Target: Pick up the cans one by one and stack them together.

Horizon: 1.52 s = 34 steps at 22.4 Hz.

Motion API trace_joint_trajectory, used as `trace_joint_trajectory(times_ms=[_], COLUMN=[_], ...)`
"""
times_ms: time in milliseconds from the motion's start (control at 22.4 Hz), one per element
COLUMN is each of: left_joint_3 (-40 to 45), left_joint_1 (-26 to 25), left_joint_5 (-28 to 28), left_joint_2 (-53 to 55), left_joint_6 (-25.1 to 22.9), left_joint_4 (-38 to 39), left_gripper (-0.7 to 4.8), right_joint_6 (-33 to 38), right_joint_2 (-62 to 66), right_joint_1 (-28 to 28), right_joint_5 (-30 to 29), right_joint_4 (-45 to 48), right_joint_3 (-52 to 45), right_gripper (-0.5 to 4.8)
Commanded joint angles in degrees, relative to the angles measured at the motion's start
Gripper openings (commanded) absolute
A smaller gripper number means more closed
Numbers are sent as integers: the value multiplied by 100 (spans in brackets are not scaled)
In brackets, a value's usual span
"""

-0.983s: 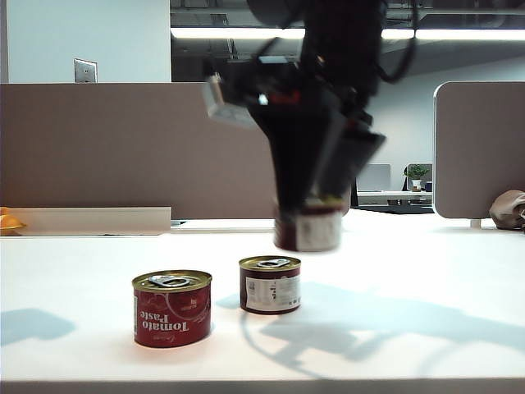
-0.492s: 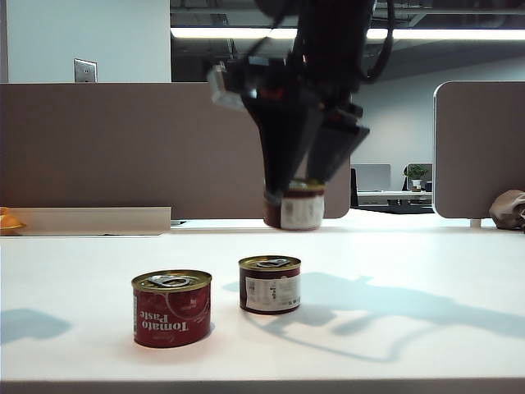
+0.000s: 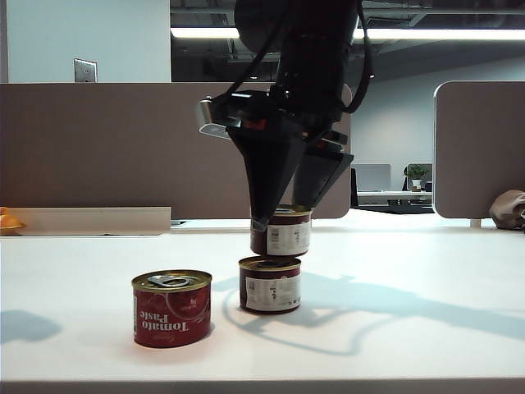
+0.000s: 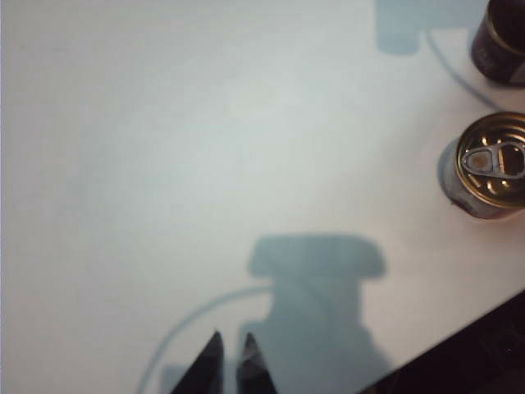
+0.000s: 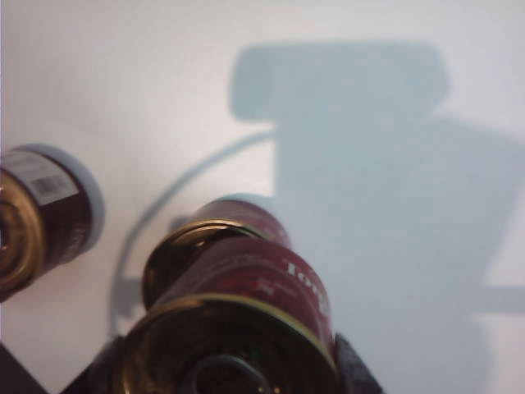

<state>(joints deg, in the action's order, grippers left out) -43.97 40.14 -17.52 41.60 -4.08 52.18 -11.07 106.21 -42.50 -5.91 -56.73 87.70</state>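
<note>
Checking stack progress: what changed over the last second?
The right gripper, shut on the held maroon can, carried it down and leftward in the exterior view, to just above the standing maroon can; not released. That can and the Tomato Paste can stayed put. The left gripper is shut, empty.

Exterior view: bright ceiling strip lights (image 3: 459, 34) at the back, slightly blown out; the arm reads as a near-black silhouette against them. Soft grey shadows fall on the white table (image 3: 426, 345) toward the camera. Frame sharp, no motion blur. Left wrist view: even, pale light, soft-edged shadow, mild haze. Right wrist view: the held can (image 5: 238, 328) is close and out of focus; table washed out
</note>
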Motion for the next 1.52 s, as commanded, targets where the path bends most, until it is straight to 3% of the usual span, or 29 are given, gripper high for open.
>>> trace_joint_trajectory(times_ms=[45,804,1028,1520], left_joint_3=[-20,-20,-20,-20], left_joint_1=[-9,-9,-9,-9], left_joint_5=[-68,-70,-70,-70], left_joint_2=[-7,-7,-7,-7], left_joint_6=[-33,-42,-42,-39], left_joint_4=[-46,50,142,133], left_gripper=[29,29,29,29], right_joint_6=[17,35,26,28], right_joint_2=[-9,236,306,306], right_joint_1=[-22,-101,-98,-52], right_joint_5=[-173,-409,186,229], right_joint_4=[-63,-50,-146,-369], right_joint_3=[42,39,39,39], right_gripper=[241,241,241,242])
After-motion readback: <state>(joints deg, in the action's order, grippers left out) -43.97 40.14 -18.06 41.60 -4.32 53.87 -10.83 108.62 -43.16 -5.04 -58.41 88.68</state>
